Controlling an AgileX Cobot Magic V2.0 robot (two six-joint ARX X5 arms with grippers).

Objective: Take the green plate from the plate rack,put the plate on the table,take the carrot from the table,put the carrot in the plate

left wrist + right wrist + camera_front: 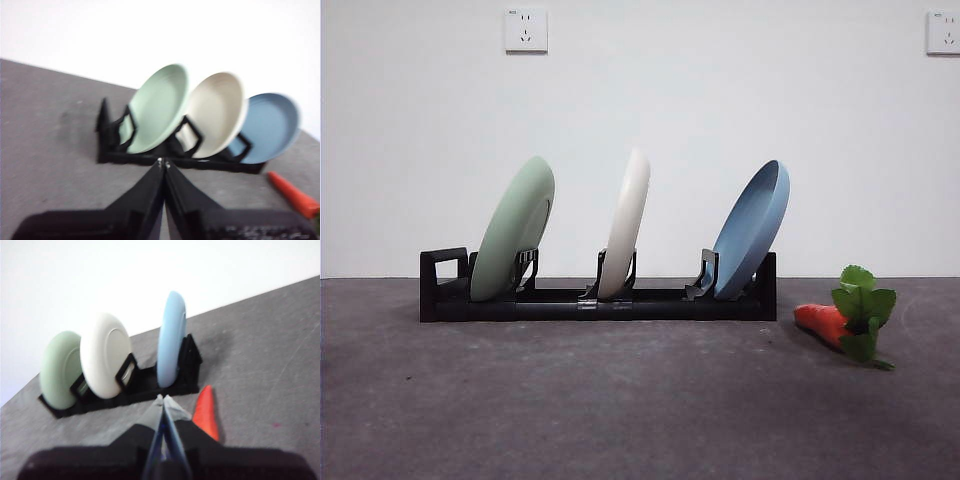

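The green plate stands on edge in the left slot of the black plate rack, leaning right. It also shows in the left wrist view and the right wrist view. The carrot lies on the dark grey table right of the rack, its green leaves toward the front; it shows in the left wrist view and the right wrist view. My left gripper is shut and empty, well short of the rack. My right gripper is shut and empty, well short of the carrot. Neither shows in the front view.
A cream-white plate stands in the rack's middle slot and a blue plate in its right slot. A white wall with two sockets rises behind the table.
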